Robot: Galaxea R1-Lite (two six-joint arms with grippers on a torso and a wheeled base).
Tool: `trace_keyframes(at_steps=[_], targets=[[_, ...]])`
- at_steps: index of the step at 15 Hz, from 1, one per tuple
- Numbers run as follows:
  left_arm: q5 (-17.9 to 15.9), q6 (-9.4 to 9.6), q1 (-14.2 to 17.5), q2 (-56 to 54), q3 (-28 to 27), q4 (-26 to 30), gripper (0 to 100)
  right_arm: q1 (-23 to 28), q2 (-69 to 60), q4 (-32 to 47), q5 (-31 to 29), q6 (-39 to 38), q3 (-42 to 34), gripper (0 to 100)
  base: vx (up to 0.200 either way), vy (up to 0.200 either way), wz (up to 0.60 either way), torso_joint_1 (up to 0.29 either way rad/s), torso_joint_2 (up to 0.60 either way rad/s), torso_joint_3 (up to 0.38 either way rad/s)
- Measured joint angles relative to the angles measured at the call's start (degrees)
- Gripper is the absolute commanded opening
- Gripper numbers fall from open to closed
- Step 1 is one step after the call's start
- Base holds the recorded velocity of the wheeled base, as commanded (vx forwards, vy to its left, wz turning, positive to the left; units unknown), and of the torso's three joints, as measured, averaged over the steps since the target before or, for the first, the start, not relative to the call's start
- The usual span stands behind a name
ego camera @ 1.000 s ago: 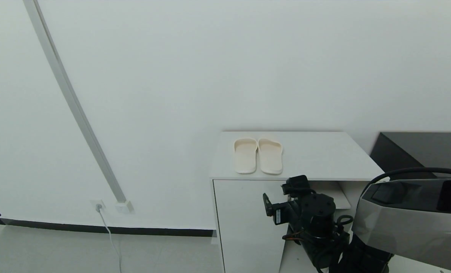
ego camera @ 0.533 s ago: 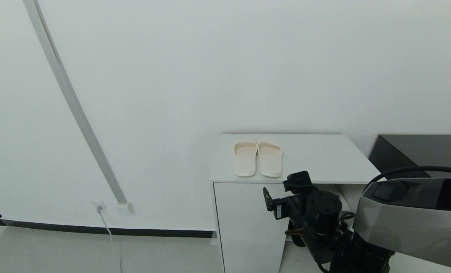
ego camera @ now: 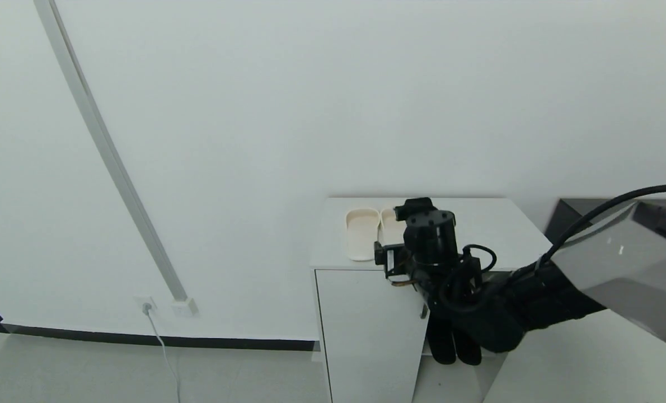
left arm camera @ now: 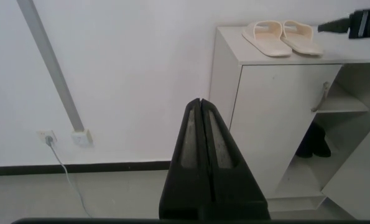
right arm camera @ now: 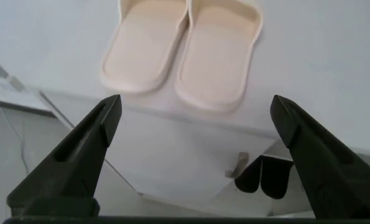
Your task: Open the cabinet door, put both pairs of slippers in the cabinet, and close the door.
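Observation:
A cream pair of slippers (ego camera: 362,234) lies side by side on top of the white cabinet (ego camera: 478,232), near its left front edge. A black pair of slippers (ego camera: 453,346) stands inside, on the cabinet's floor behind the open right door (ego camera: 562,358). The left door (ego camera: 366,330) is closed. My right arm (ego camera: 431,246) is raised at the top's front edge, partly covering the right cream slipper. The right gripper (right arm camera: 195,104) is open wide just short of the cream slippers (right arm camera: 185,50), holding nothing. My left gripper (left arm camera: 201,109) is shut and empty, well to the left of the cabinet (left arm camera: 272,112).
A metal handle (right arm camera: 237,167) sits on the closed door's edge, beside the black slippers (right arm camera: 268,174). A shelf (left arm camera: 340,106) crosses the open compartment. A slanted conduit (ego camera: 103,140), a wall socket and cable (ego camera: 154,319) are to the left. A dark surface (ego camera: 568,215) adjoins the cabinet's right.
My right arm has risen from in front of the open compartment to the cabinet's top edge, closing on the cream slippers. The black pair inside is uncovered now.

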State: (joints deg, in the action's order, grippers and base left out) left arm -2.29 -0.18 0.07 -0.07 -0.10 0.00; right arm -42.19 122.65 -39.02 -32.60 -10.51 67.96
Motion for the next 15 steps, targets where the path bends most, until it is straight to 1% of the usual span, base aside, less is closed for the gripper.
trace_keyframes(at_steps=[2,3,4,6,9,15], targets=[[0.0,-0.04,0.0,0.0,0.0,0.0,0,-1.4,-1.1,13.2,-1.1,-5.6,8.1,100,0.000,0.000,0.00,0.000,0.00,0.000],[0.0,-0.15,0.0,0.0,0.0,0.0,0,-2.4,-1.4,18.3,-1.7,-8.8,11.4,100,0.000,0.000,0.00,0.000,0.00,0.000],[0.1,-0.22,0.0,0.0,0.0,0.0,0,-3.1,-1.3,20.5,-2.3,-10.3,13.5,100,0.000,0.000,0.00,0.000,0.00,0.000],[0.0,-0.26,0.0,0.0,0.0,0.0,0,-3.6,-1.0,20.9,-3.0,-10.8,14.4,100,0.000,0.000,0.00,0.000,0.00,0.000],[0.0,-0.33,0.0,0.0,0.0,0.0,0,-3.7,-0.2,20.6,-3.1,-10.9,12.4,100,0.000,0.000,0.00,0.000,0.00,0.000],[-0.1,-0.28,0.0,0.0,0.0,0.0,0,-3.3,2.7,17.0,-3.1,-11.0,10.9,100,0.200,0.000,0.00,0.000,0.00,0.000]])
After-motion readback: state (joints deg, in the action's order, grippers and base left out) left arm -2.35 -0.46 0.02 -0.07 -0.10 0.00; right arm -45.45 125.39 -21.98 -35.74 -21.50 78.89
